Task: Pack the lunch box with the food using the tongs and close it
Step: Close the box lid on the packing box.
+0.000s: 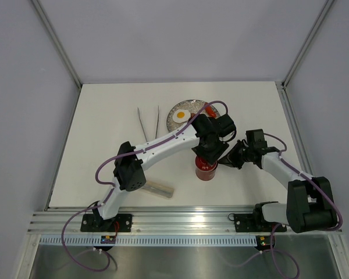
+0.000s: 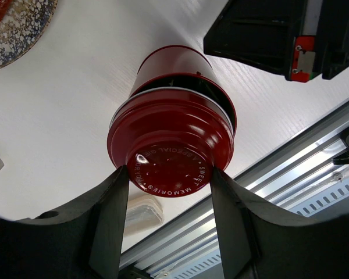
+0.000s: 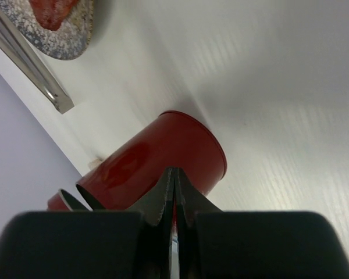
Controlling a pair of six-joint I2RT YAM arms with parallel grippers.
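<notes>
The red lunch box [image 1: 206, 172] stands upright in the middle of the table. My left gripper [image 2: 168, 174] is shut on its round red lid [image 2: 170, 136], which rests slightly askew on the jar's mouth [image 2: 173, 64], with a dark gap showing on the far side. My right gripper [image 3: 173, 174] is shut and empty, its tips pressed against the jar's red wall [image 3: 163, 148] from the right. The silver tongs [image 1: 148, 122] lie on the table left of the speckled plate [image 1: 192, 104]. On the plate sit a fried egg [image 1: 181, 114] and a red-brown food piece [image 3: 52, 11].
A clear plastic piece [image 1: 158, 189] lies near the front edge, left of the lunch box. Grey walls enclose the table on three sides. An aluminium rail [image 1: 180, 224] runs along the near edge by the arm bases.
</notes>
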